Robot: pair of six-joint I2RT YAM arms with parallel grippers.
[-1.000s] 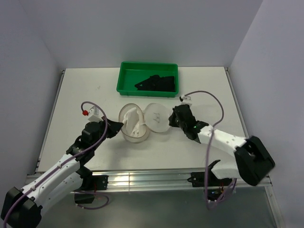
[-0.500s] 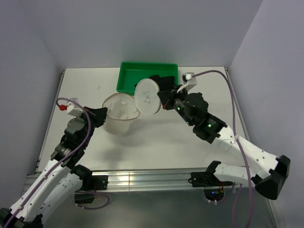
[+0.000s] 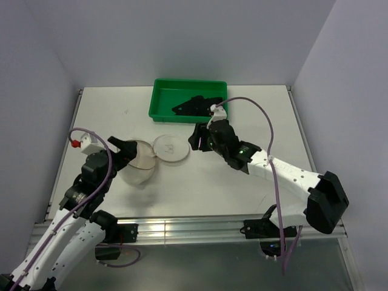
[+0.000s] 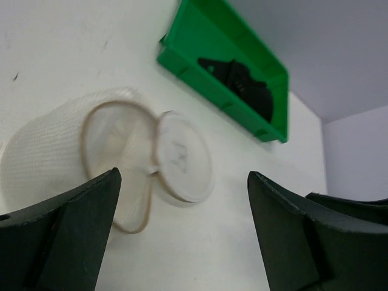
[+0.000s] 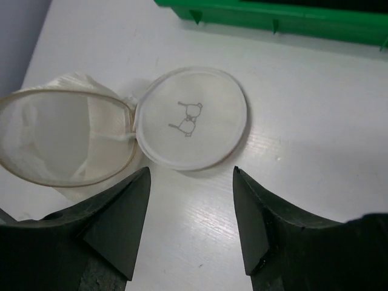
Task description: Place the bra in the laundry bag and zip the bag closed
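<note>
The laundry bag [image 3: 137, 170] lies slumped on the table with its mouth open and its round lid [image 3: 171, 148] folded out flat beside it. The wrist views show the bag [image 4: 57, 151] [image 5: 60, 136] and the lid [image 4: 182, 156] [image 5: 193, 118] too. The black bra [image 3: 200, 106] rests in the green tray [image 3: 163, 97], bunched at its right side, and appears as a dark heap in the left wrist view [image 4: 242, 82]. My left gripper [image 3: 124, 147] [image 4: 183, 174] stands open just left of the bag. My right gripper [image 3: 197, 138] [image 5: 191, 170] is open to the right of the lid. Neither holds anything.
The green tray [image 4: 206, 54] [image 5: 273, 15] sits at the back middle of the white table. Grey walls close in the left, back and right sides. A metal rail runs along the near edge by the arm bases.
Half a second ago both grippers held the bag and its lid raised near the tray. Both have opened, and the bag now lies on the table, lid flat. The right arm has moved a little left.
</note>
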